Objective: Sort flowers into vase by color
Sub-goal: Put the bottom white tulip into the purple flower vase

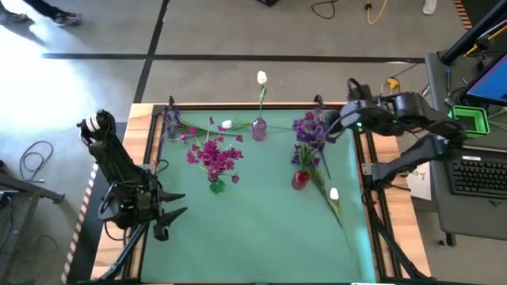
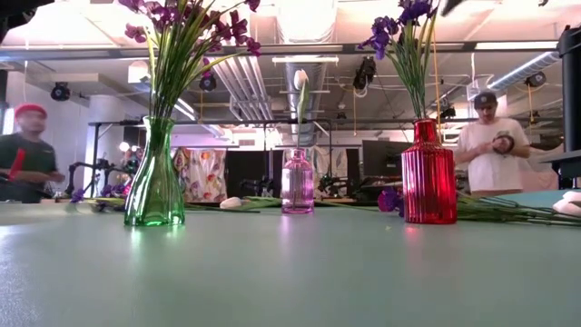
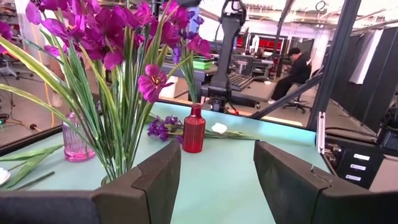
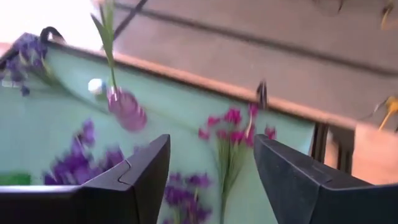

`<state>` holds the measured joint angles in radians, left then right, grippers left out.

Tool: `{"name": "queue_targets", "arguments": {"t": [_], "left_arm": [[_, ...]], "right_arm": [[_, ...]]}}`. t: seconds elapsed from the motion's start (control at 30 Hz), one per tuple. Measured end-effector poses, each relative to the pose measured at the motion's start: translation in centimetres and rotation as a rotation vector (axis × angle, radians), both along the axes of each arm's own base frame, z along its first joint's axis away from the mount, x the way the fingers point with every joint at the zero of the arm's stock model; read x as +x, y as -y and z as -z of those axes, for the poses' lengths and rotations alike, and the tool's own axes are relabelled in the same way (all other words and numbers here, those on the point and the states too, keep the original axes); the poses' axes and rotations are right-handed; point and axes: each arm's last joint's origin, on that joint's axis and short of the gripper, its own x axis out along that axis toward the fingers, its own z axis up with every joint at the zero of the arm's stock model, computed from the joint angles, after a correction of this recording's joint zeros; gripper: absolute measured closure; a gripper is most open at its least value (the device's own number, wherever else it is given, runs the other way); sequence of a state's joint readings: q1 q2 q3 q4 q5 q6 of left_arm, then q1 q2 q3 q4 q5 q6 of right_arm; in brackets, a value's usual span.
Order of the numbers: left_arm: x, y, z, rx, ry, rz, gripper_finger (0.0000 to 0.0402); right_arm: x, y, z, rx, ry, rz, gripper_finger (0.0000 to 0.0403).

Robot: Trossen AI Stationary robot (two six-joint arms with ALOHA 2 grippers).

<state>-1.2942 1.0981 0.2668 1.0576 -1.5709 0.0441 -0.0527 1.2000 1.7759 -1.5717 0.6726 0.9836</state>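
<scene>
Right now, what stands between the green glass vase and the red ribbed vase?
In the low view, the small pink glass vase holding one white bud.

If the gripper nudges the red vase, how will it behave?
The red vase is tall and narrow with long purple flowers rising well above it, so it probably tips easily. It looks like ribbed glass, likely smooth and breakable.

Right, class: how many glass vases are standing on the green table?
3: a green glass vase holding magenta flowers toward the left arm, a pink glass vase at the far middle, and a red ribbed glass vase toward the right arm.
</scene>
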Motion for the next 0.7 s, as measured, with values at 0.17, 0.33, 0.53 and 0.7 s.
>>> {"name": "queue_targets", "arguments": {"t": [0.17,0.33,0.53,0.7], "left_arm": [[0.0,0.0,0.0,-0.002,0.0,0.0,0.0209],[0.0,0.0,0.0,-0.001,0.0,0.0,0.0209],[0.0,0.0,0.0,-0.001,0.0,0.0,0.0209],[0.0,0.0,0.0,-0.001,0.0,0.0,0.0209]], "right_arm": [[-1.0,-0.4,3.3,0.178,-0.035,0.009,0.0184],[-0.8,-0.9,7.0,0.351,-0.13,0.024,0.0184],[-1.3,-1.2,10.1,0.451,-0.21,0.07,0.0184],[-2.2,-1.3,11.8,0.504,-0.246,0.107,0.0184]]}}
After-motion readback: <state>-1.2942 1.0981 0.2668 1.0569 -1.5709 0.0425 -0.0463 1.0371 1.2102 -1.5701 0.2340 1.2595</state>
